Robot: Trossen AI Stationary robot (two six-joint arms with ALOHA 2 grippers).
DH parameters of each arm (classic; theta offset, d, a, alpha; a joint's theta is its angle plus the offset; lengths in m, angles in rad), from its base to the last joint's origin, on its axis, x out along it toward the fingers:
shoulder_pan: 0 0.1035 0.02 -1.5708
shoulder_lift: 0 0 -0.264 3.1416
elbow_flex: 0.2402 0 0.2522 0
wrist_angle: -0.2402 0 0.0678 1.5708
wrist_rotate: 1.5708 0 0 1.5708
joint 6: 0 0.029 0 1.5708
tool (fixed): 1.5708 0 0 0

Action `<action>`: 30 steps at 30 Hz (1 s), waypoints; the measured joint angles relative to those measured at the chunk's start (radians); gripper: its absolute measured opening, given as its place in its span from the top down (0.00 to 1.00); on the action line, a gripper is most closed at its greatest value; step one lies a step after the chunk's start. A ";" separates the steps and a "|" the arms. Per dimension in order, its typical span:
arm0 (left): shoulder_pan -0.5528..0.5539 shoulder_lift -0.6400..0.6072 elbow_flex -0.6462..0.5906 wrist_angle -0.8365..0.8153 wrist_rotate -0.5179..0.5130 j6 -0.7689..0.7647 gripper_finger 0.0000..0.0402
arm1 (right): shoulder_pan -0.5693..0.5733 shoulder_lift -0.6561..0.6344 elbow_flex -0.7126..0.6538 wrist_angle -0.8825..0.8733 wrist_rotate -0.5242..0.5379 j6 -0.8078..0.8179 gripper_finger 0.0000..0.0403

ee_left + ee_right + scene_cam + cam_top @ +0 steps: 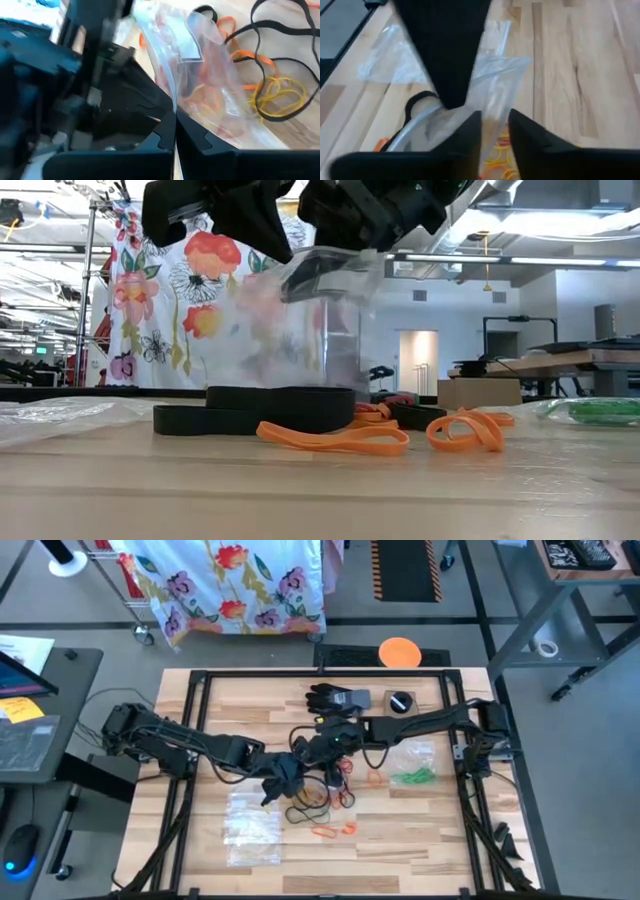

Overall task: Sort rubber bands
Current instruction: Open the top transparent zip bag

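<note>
An empty clear plastic bag hangs between both grippers over the table's middle. My left gripper is shut on one part of its top, and my right gripper is closing on another part just beyond it. Loose rubber bands lie flat on the wood beneath: black loops, orange ones, red ones and a yellow tangle. Green bands lie in another clear bag to the right. My left gripper pinches the bag's upper edge between its two shut fingers. The bag hangs below them, lifted clear of the table. My right gripper has the bag's top edge between its two fingers, coming from above. The film hangs slack below.
A black glove and a black round object lie near the far edge. Flat clear bags lie at the near left. The near right of the table is bare wood. An orange disc lies on the floor beyond the table.
</note>
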 joint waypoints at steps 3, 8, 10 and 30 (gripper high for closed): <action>0.000 0.000 0.000 -0.011 -0.001 -0.034 1.00 | 0.000 -0.008 0.000 0.005 -0.003 -0.027 0.97; -0.023 -0.006 0.000 -0.024 0.004 -0.080 1.00 | -0.014 -0.007 -0.001 -0.005 0.027 -0.038 0.99; -0.038 -0.017 0.000 -0.027 0.008 -0.100 1.00 | -0.023 -0.013 -0.001 -0.012 0.078 -0.043 0.99; -0.062 -0.035 0.000 -0.108 -0.114 -0.382 1.00 | 0.082 -0.116 -0.001 -0.082 0.663 -0.053 1.00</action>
